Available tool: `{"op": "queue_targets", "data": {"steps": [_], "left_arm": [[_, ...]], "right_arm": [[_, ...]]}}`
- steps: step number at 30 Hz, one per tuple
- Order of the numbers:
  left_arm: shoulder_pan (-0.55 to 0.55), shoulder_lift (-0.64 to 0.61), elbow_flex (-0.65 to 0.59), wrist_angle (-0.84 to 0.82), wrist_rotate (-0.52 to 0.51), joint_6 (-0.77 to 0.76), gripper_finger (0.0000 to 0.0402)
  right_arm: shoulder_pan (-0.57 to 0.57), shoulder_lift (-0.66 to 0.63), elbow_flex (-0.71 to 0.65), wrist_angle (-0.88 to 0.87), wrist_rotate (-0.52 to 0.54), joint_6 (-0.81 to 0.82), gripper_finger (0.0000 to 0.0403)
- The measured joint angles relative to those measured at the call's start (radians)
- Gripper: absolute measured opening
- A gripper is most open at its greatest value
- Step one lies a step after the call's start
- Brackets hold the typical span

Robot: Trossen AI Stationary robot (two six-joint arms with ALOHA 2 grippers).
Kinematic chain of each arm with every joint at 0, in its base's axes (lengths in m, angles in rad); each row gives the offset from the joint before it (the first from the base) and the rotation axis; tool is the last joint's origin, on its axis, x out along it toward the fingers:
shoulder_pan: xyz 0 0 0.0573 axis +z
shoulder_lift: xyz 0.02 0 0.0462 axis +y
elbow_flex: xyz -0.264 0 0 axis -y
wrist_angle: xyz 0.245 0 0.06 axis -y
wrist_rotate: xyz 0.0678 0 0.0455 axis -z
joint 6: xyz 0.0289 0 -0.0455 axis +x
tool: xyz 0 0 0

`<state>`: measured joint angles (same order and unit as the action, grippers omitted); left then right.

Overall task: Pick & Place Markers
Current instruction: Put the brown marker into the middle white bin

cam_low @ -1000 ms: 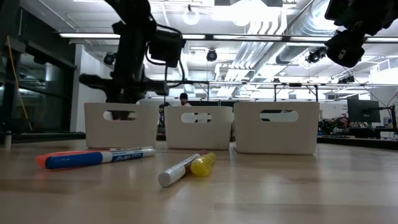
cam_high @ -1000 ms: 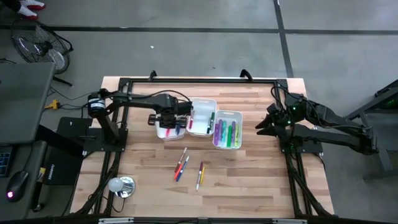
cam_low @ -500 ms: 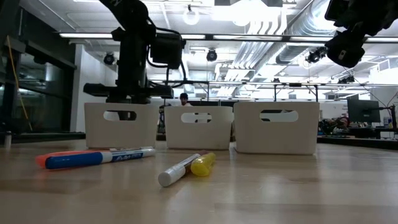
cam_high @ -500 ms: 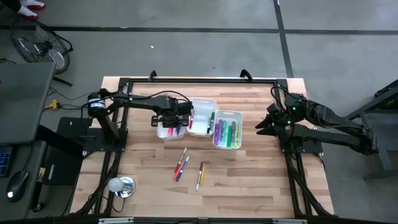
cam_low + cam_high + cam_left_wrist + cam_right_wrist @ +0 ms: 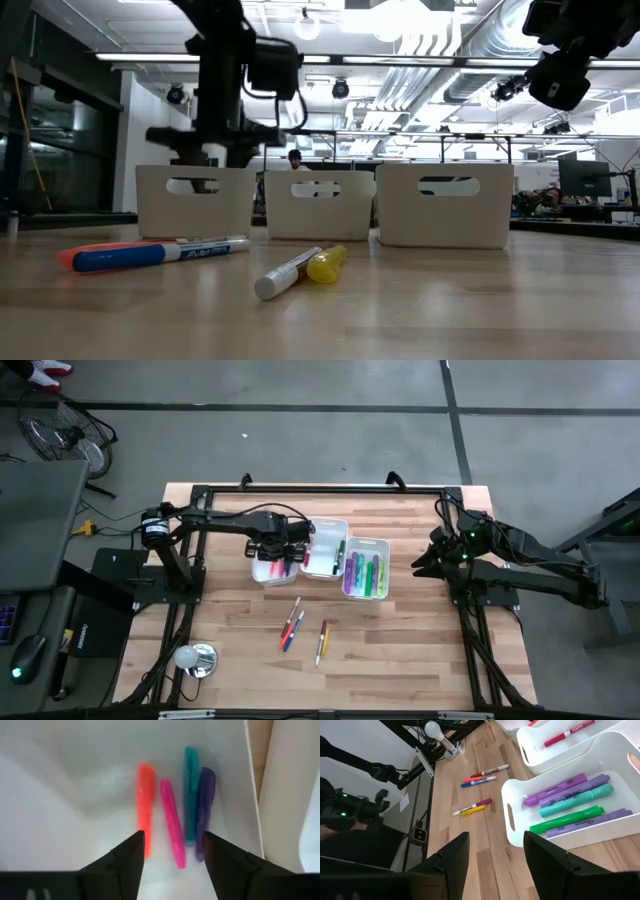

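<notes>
We see the left gripper point(image 5: 275, 552) hanging over the left bin point(image 5: 272, 571), its fingers point(image 5: 127, 857) spread apart and holding nothing. Below them, on that bin's floor, lie four markers side by side: orange point(image 5: 145, 802), pink point(image 5: 172, 821), teal point(image 5: 190, 790) and purple point(image 5: 204, 807). The middle bin point(image 5: 326, 546) holds a red marker point(image 5: 566, 736). The right bin point(image 5: 520, 827) holds purple, teal and green markers point(image 5: 570, 792). More markers lie loose on the desk point(image 5: 400, 650) in front of the bins: one group point(image 5: 292, 625) to the left, another point(image 5: 322, 642) to its right. The right gripper point(image 5: 428, 558) waits at the desk's right edge, well apart from the bins, fingers point(image 5: 451, 857) wide and empty.
</notes>
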<state>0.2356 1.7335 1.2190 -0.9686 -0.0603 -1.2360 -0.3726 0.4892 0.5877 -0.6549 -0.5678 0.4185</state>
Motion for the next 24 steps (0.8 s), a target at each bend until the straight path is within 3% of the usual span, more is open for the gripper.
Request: {"op": "queue_targets", "data": {"steps": [8,15,24], "left_arm": [[-0.035,-0.040,0.190,-0.241,-0.088,0.089,0.0193],[-0.146,-0.076,0.253,-0.228,-0.092,0.035,0.0193],[-0.351,-0.074,0.250,-0.198,-0.075,-0.118,0.0193]], "right_arm": [[0.000,0.000,0.000,0.000,0.000,0.011,0.0176],[0.000,0.000,0.000,0.000,0.000,0.007,0.0176],[0.000,0.000,0.000,-0.003,0.000,0.000,0.0176]]}}
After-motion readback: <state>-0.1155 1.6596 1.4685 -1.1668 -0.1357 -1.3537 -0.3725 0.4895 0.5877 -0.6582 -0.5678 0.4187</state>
